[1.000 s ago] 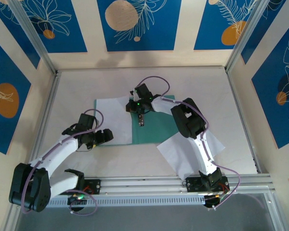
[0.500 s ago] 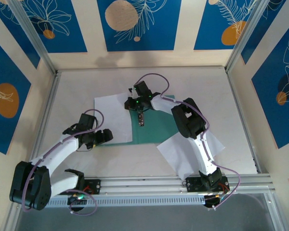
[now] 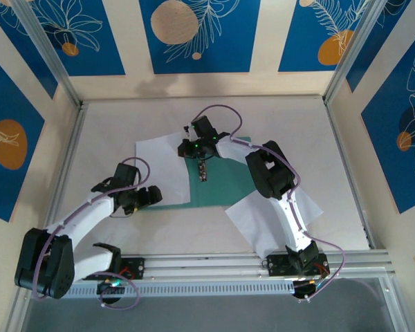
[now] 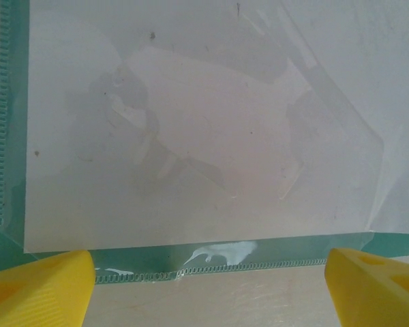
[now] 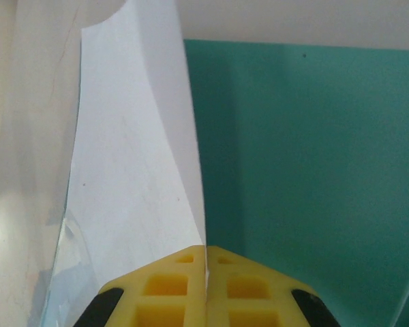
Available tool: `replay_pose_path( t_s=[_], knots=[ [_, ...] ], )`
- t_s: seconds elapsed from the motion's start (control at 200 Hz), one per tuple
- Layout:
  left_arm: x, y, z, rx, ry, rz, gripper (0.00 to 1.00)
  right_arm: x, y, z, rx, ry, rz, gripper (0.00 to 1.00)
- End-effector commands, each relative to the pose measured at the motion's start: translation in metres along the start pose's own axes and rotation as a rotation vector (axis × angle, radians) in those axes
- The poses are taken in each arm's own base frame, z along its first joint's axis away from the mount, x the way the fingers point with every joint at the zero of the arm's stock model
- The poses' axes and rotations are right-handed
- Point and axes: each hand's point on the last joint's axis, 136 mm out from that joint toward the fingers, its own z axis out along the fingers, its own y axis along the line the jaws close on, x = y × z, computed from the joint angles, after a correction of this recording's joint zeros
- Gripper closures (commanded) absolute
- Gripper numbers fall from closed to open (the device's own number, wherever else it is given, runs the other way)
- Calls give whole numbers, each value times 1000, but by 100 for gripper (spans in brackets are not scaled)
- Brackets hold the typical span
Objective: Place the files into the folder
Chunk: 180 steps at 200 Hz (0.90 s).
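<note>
The teal-green folder [image 3: 225,185] lies open in the middle of the table, its metal clip [image 3: 203,171] on the spine. One white file [image 3: 162,171] covers the folder's left leaf. My right gripper [image 3: 194,147] is shut on that file's far right edge, and in the right wrist view the file [image 5: 133,170] rises from the shut yellow jaws of my right gripper [image 5: 206,251] beside the teal folder [image 5: 307,157]. My left gripper [image 3: 149,196] hovers open at the near edge of the left leaf. In the left wrist view my left gripper [image 4: 208,286] has its fingers wide apart before the file [image 4: 204,136] and the folder [image 4: 157,262]. A second file [image 3: 266,216] lies at the folder's near right corner, partly under my right arm.
Aluminium rails [image 3: 214,264] run along the near edge of the table by the arm bases. Walls with blue panels close the table at the back and on both sides. Bare tabletop [image 3: 194,232] lies in front of the folder.
My right gripper has risen slightly with the file's edge, and the file has moved a little with it. The left gripper has barely moved.
</note>
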Motion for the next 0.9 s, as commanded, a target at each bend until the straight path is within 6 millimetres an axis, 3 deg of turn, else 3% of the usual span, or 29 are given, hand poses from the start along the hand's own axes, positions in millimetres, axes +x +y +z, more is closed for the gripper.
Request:
replay_pose_path(
  t_s=[0.0,0.34,0.515,0.65,0.76,0.895],
  knots=[
    [-1,8,2,-26,-6,2,12,13,4,2,-15,36,14,100],
    [-1,10,3,-31,-8,2,12,11,7,-1,-15,26,6,99],
    [-3,8,0,-29,-15,5,12,3,15,-9,-25,23,-8,77],
    [-10,5,-5,-31,-31,18,12,-11,27,-31,-27,4,-40,64],
    [-17,1,-10,-35,-48,31,12,-22,39,-62,-19,-15,-71,60],
    [-28,-3,-16,-42,-72,49,12,-26,38,-101,15,-41,-79,53]
  ],
)
